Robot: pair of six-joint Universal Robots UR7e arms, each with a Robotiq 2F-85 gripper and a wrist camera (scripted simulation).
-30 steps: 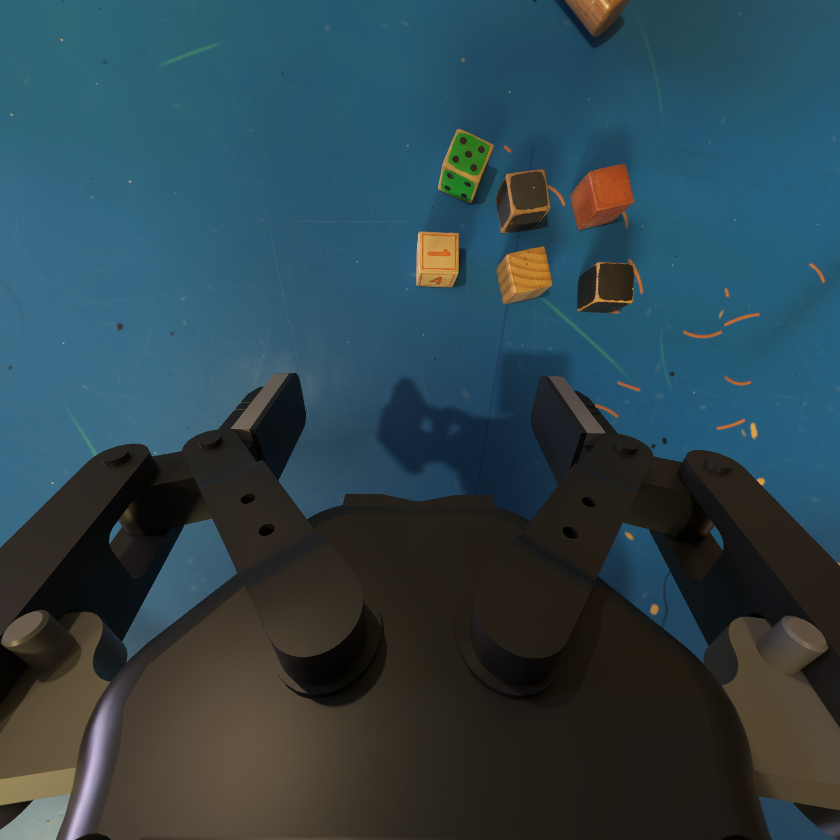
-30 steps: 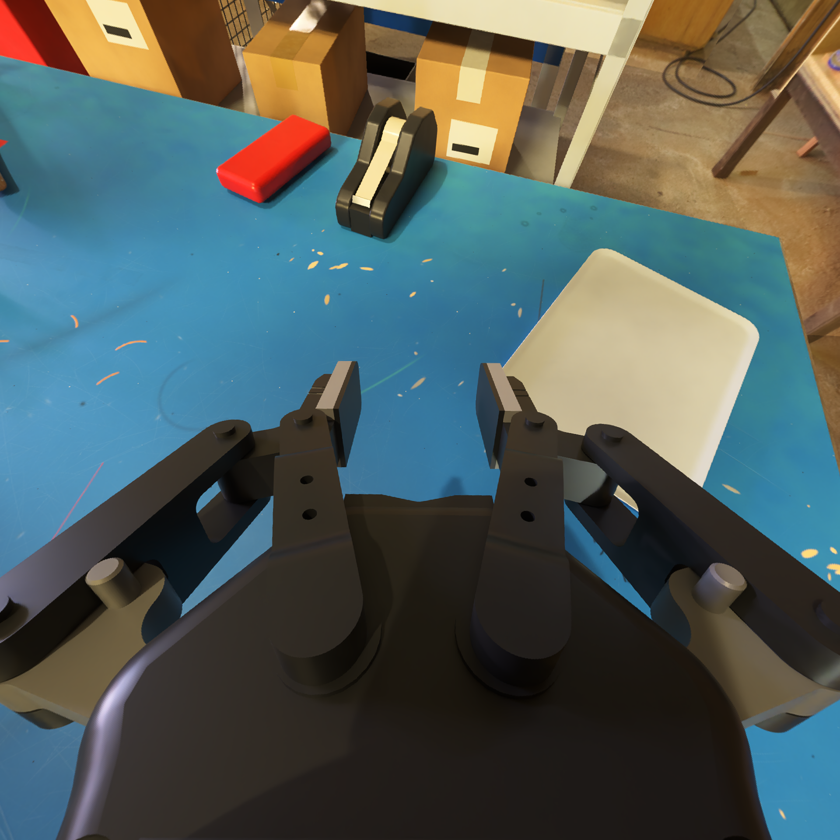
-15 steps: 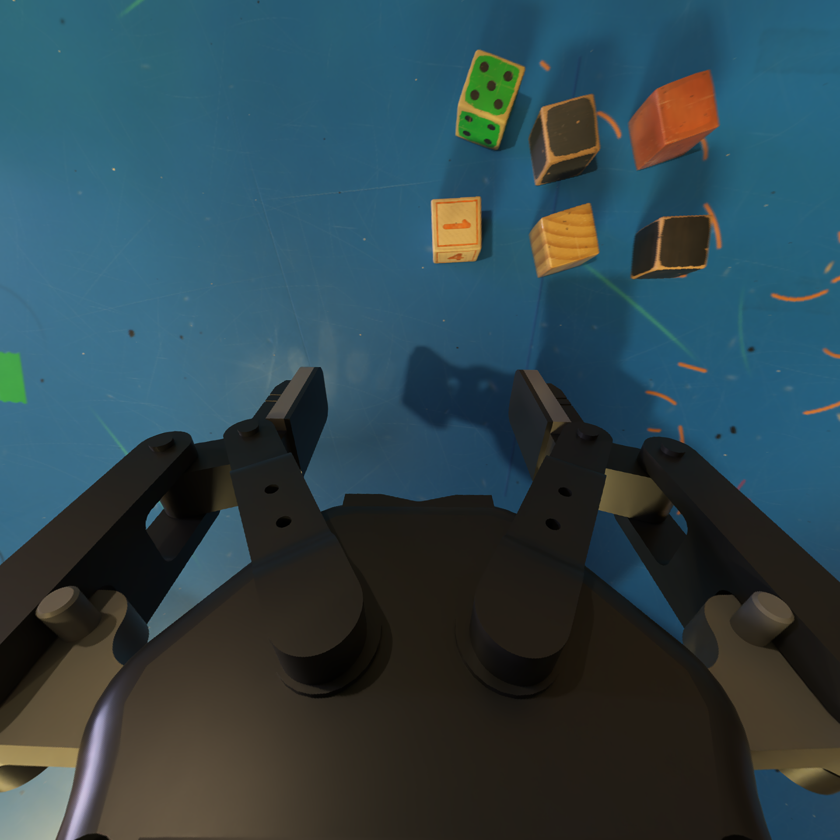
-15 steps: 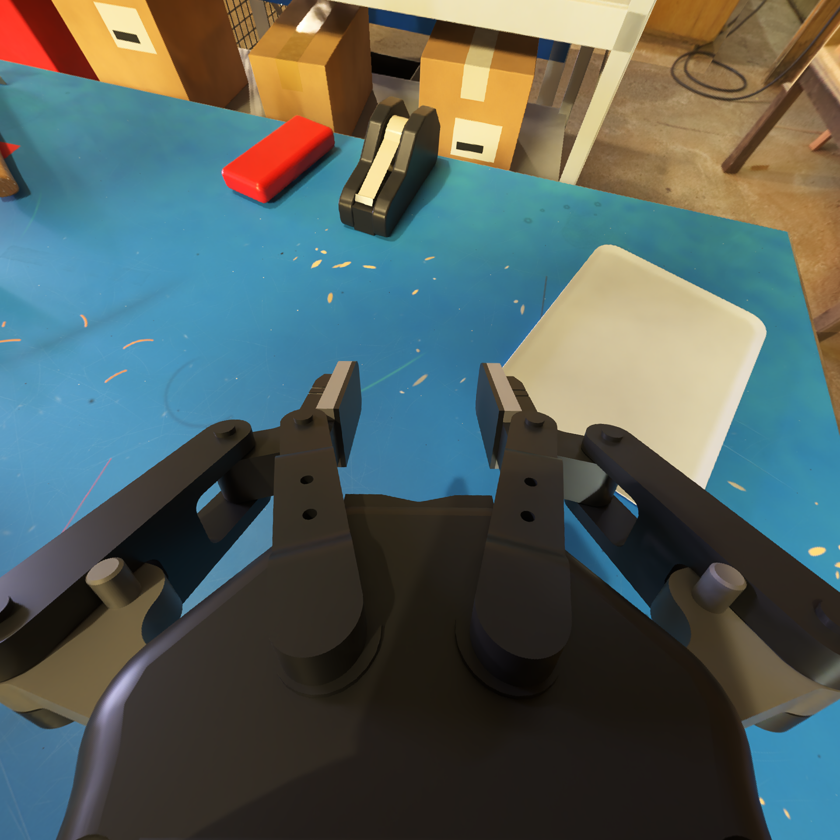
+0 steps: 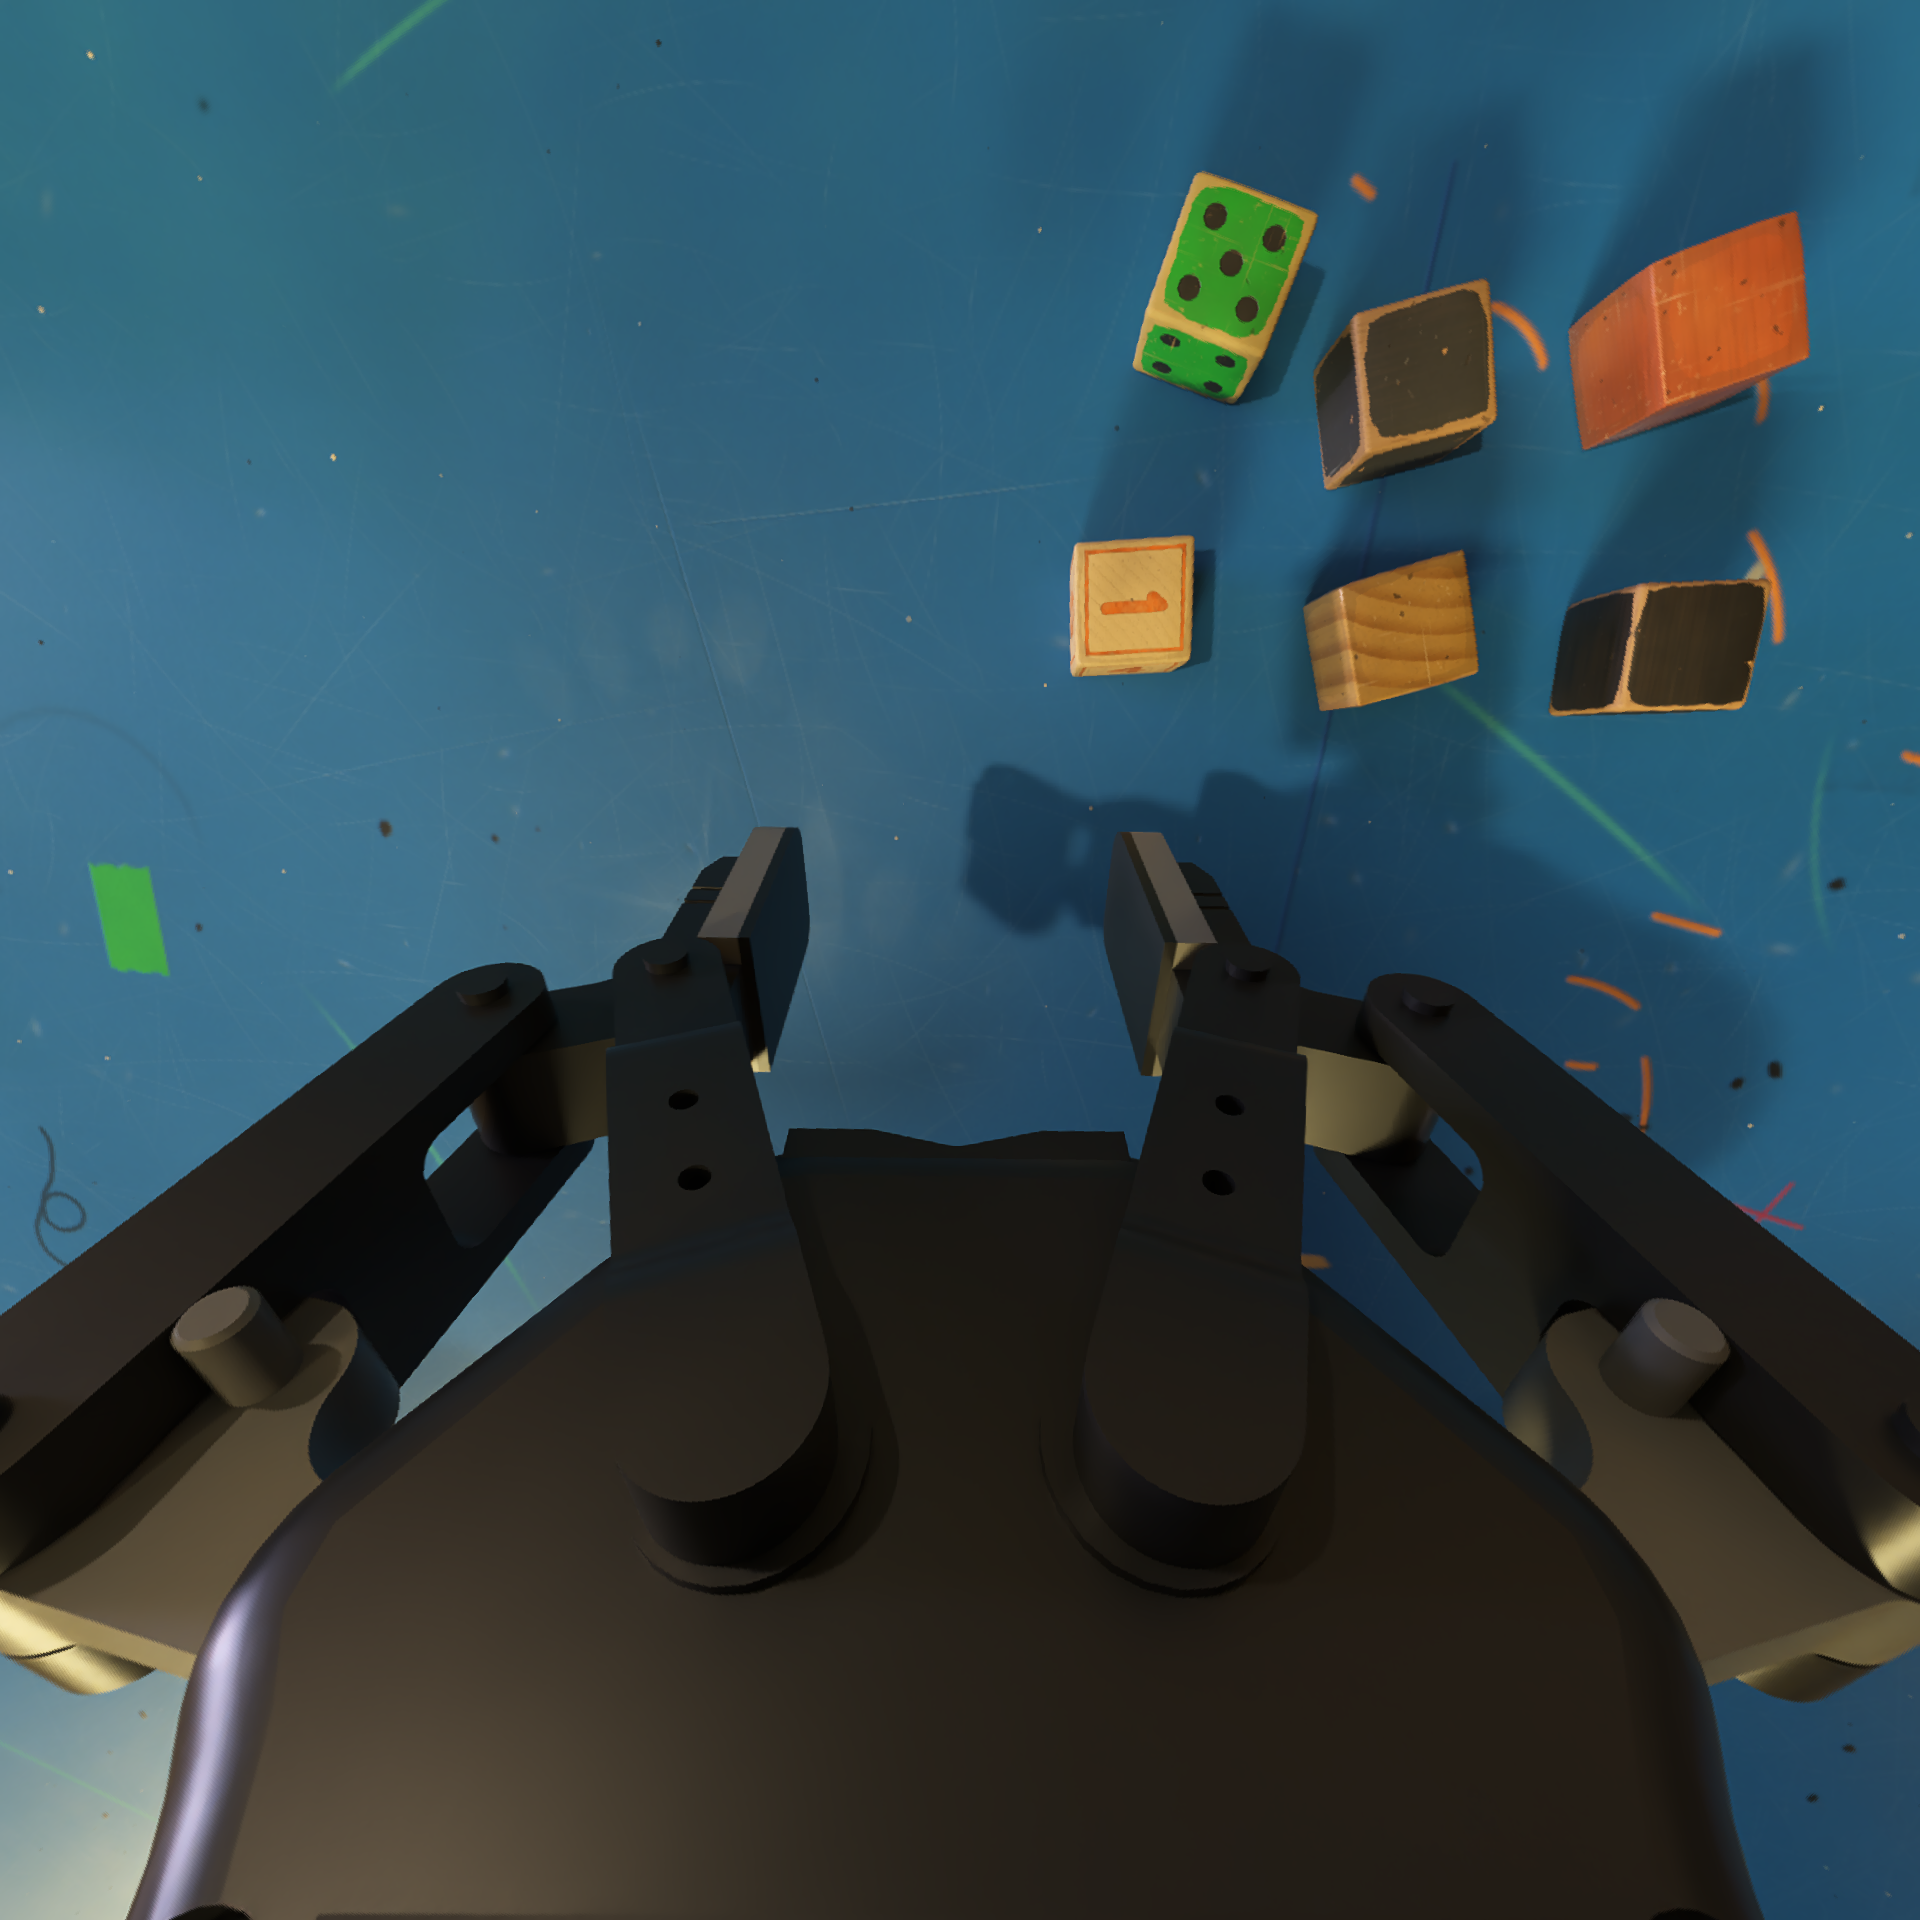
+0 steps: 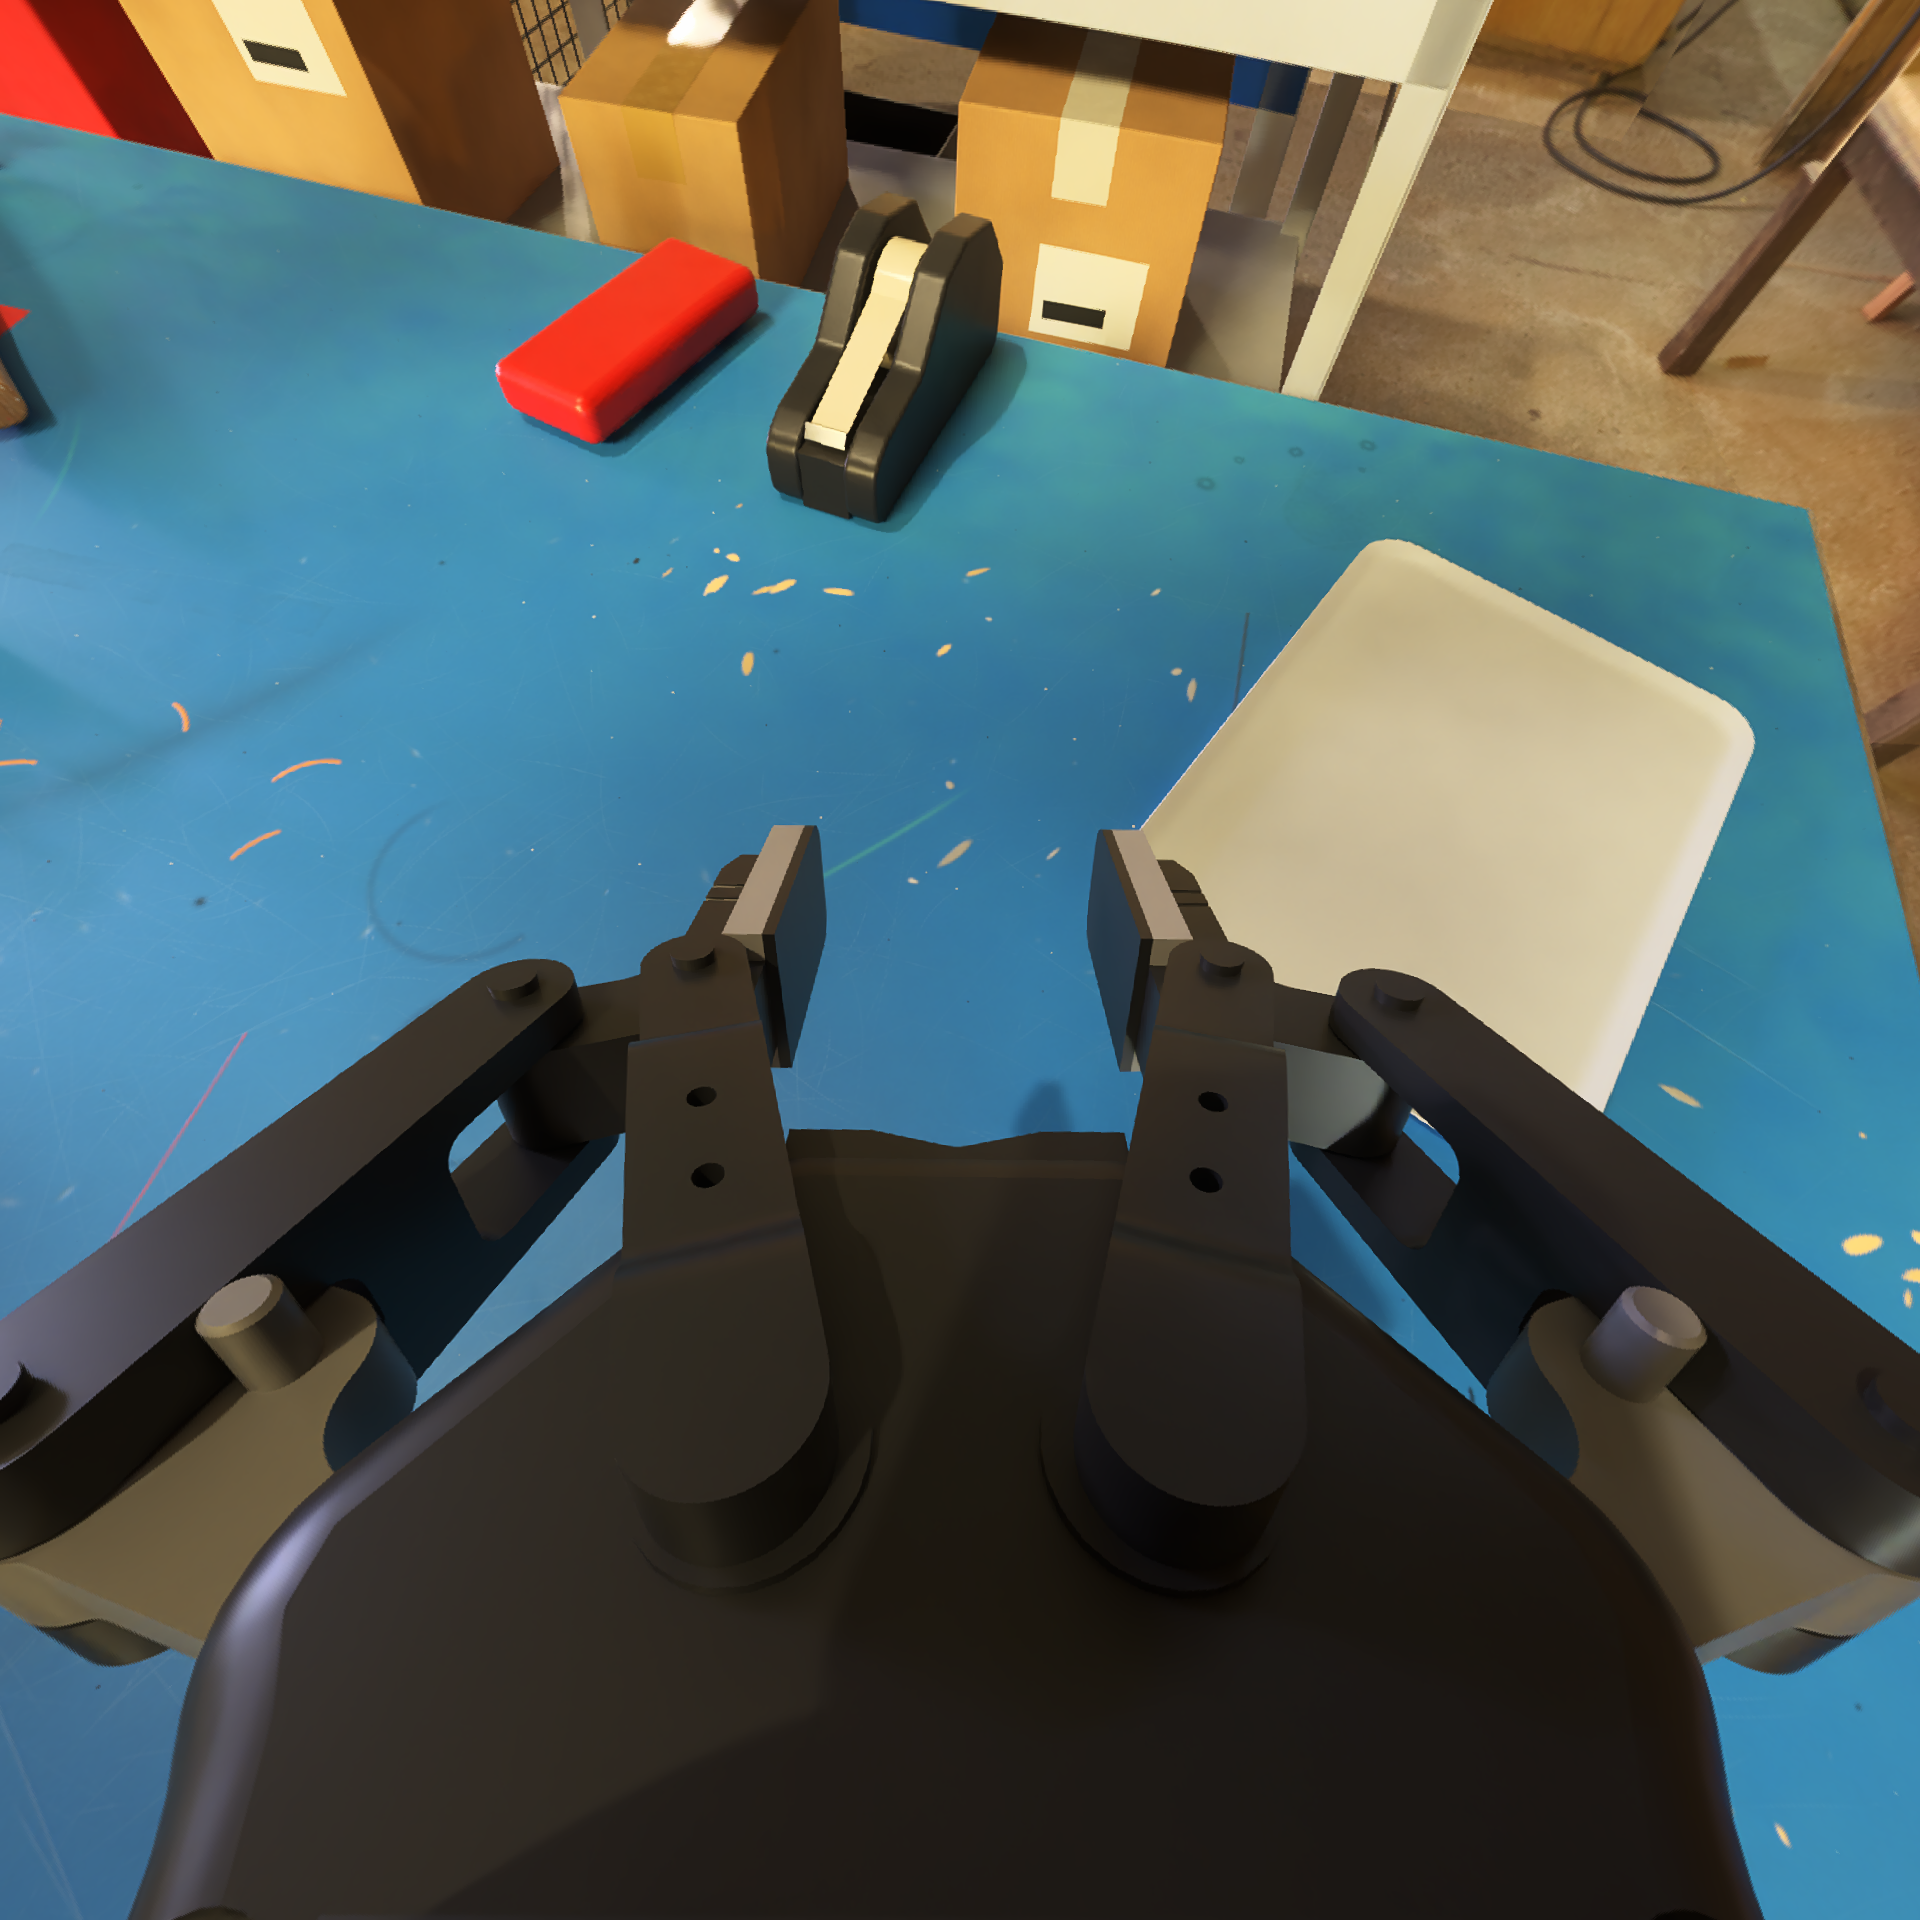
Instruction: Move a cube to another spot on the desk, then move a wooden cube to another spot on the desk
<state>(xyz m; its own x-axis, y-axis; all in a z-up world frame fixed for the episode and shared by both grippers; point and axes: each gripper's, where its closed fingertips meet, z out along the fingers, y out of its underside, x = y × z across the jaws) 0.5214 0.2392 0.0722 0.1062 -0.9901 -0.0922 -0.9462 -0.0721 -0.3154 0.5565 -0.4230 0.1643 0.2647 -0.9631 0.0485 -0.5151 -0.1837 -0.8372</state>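
Six cubes are sitting in two loose rows on the blue tabletop (image 5: 520, 520), up and to the right in the left wrist view: a green die (image 5: 1226, 286), a black-faced cube (image 5: 1408, 379) and an orange-red cube (image 5: 1688, 327) in the far row, then a pale cube with an orange frame (image 5: 1130, 605), a plain wooden cube (image 5: 1390, 629) and a second black cube (image 5: 1657, 646) in the near row. All are resting apart from one another, none touching.

The left end effector (image 5: 954, 914) is hovering over bare tabletop short of the near row, its fingers parted about halfway and holding nothing. The right end effector (image 6: 956, 914) is likewise gaping partway and empty, well away from the cubes, just beside a white tray (image 6: 1455, 810).

The gaps between cubes are looking narrow, so a finger coming down off-centre is likely to be nudging a neighbour or tipping the target. The partly spread fingers may also be clipping a cube's top edges unless they widen first.

The tabletop is showing scratches, orange flecks and a green tape patch (image 5: 130, 920). Near its far edge a red block (image 6: 629, 338) and a black tape dispenser (image 6: 883, 353) are lying side by side; beyond, cardboard boxes (image 6: 1081, 177) are standing on a concrete floor.
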